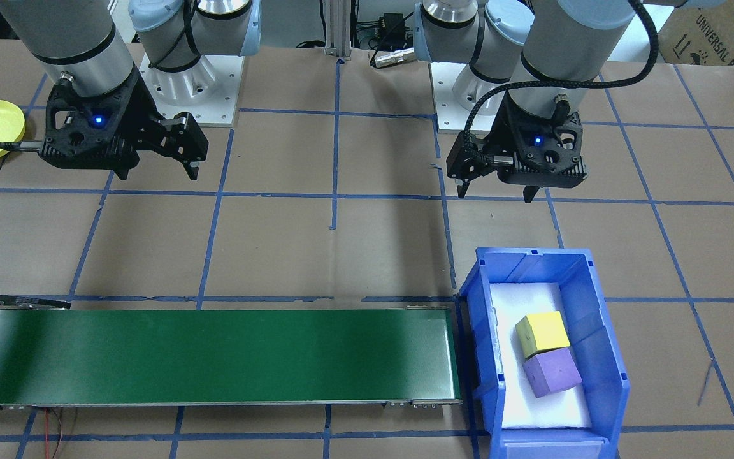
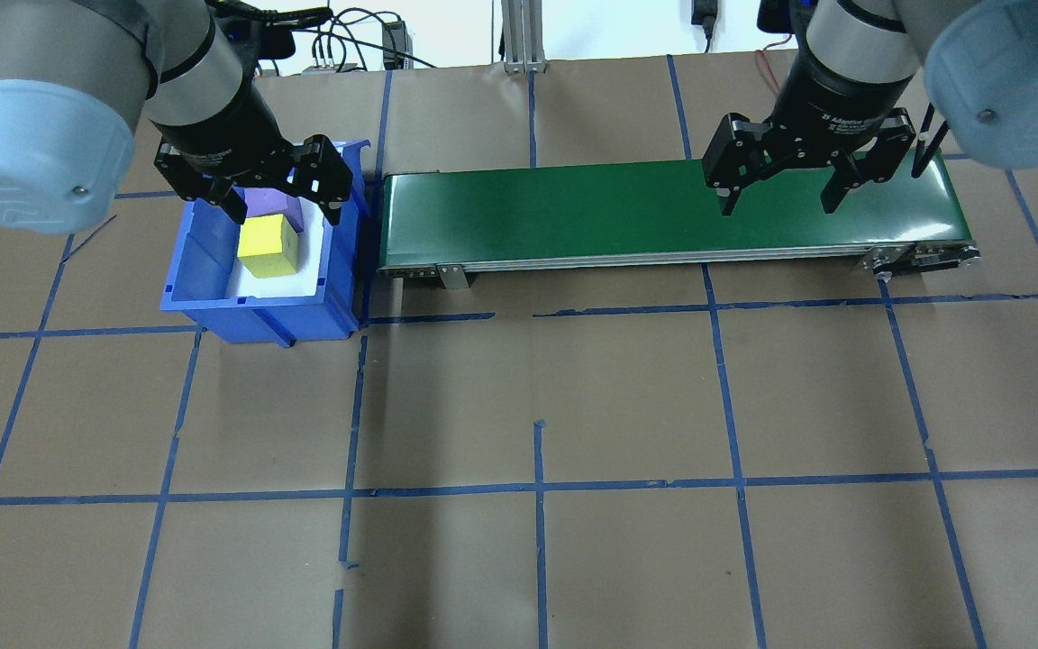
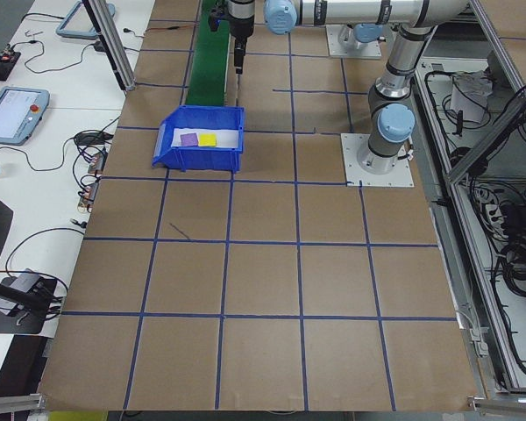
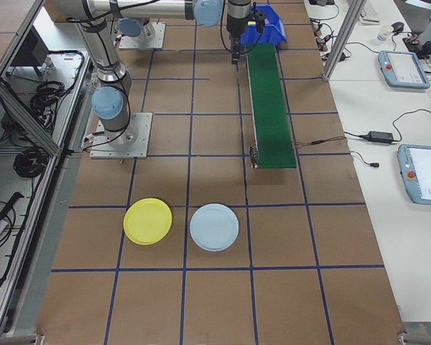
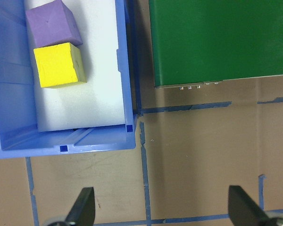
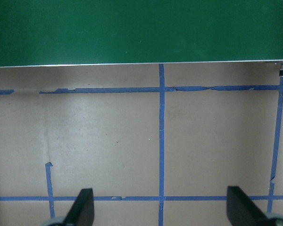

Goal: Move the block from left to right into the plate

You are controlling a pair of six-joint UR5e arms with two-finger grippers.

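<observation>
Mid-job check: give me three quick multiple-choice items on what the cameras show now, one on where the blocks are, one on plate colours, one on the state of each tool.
1. Where are the blocks?
A. on the belt
B. in the blue bin
C. on a plate

2. Which plate colours are out?
A. yellow and light blue
B. red and green
C. both white

3. How are the tools?
A. both open, empty
B. left shut on a block
C. both shut

Answers:
1 B: yellow block and purple block sit inside the blue bin.
2 A: yellow plate, light blue plate.
3 A: left tool and right tool gape, holding nothing.

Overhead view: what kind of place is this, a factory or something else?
Probably a robotics lab, not a factory: brown paper-covered table with blue tape grid, short green conveyor belt, and handheld operator tablets on side desks.
</observation>
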